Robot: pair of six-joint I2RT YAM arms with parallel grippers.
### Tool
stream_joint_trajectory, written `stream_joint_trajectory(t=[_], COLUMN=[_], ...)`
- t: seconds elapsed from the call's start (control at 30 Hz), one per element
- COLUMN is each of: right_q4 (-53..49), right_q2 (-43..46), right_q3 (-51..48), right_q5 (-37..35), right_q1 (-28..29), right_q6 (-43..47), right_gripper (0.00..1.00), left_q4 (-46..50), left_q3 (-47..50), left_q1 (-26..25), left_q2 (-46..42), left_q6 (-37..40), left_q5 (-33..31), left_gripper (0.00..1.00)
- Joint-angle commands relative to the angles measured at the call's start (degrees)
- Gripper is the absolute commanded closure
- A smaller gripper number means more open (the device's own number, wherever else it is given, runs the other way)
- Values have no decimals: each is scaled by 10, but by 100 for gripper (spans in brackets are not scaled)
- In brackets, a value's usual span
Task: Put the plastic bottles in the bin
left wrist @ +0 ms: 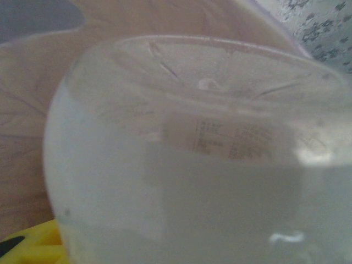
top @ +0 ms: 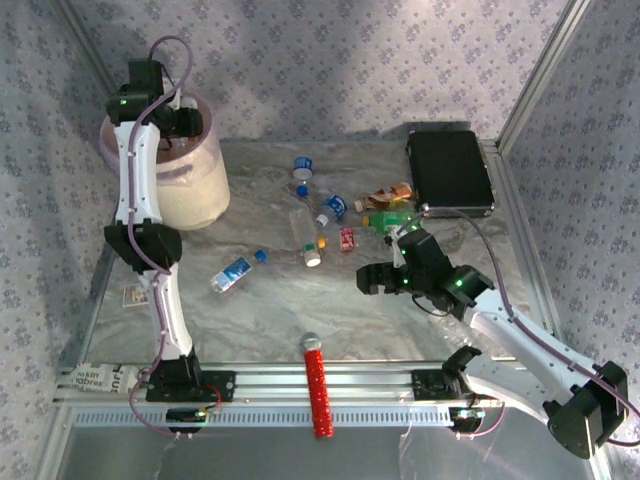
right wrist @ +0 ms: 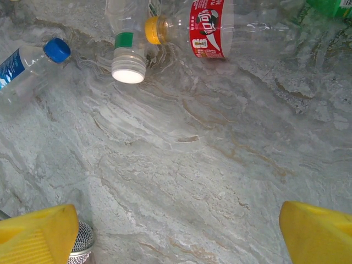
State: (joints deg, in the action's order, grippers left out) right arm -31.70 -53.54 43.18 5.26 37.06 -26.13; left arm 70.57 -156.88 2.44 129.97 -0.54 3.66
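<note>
Sitting on grey marbled tbl (top: 270,310): bottles (top: 237,271); floral walls (top: 350,60).

Clear bottle (left wrist: 203,181) blurred against lens, label (left wrist: 220,140) unreadable, blue-capped bottle (right wrist: 27,69) cut by left edge

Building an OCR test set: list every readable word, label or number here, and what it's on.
Nothing reads cleanly.
Red label on yellow-capped bottle: white stylised characters, illegible.
Blue label on blue-capped bottle: cut off, unreadable.
Label seen through clear bottle: print blurred.
Paper strip: print too small.
</note>
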Motion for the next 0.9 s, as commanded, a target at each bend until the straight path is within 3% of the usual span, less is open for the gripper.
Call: stream_joint_trajectory(t=[0.0,0.13,0.27,0.6,0.87], right_q4=[-13,-14,-18,-21,-22], right_q2=[8,11,17,19,24], right_q3=[-7,-12,-12,-13,-10], right_q5=[-14,-16,-19,-20,-17], right_q1=[2,2,0,-3,-5], right_q6=[-2,-2,-2,0,-5], right_gripper=[4,4,4,4,4], left_q4=[34,47,53,56,55], left_q3=[-10,-13,-27,-47,-50], left_q1=[-4,-3,-4,-4,-5], left_q2=[15,32,40,28,-17], left_q6=[11,11,8,12,20], left_q5=[-2,4,5,-9,-13], left_gripper=[95,87,48,3,0])
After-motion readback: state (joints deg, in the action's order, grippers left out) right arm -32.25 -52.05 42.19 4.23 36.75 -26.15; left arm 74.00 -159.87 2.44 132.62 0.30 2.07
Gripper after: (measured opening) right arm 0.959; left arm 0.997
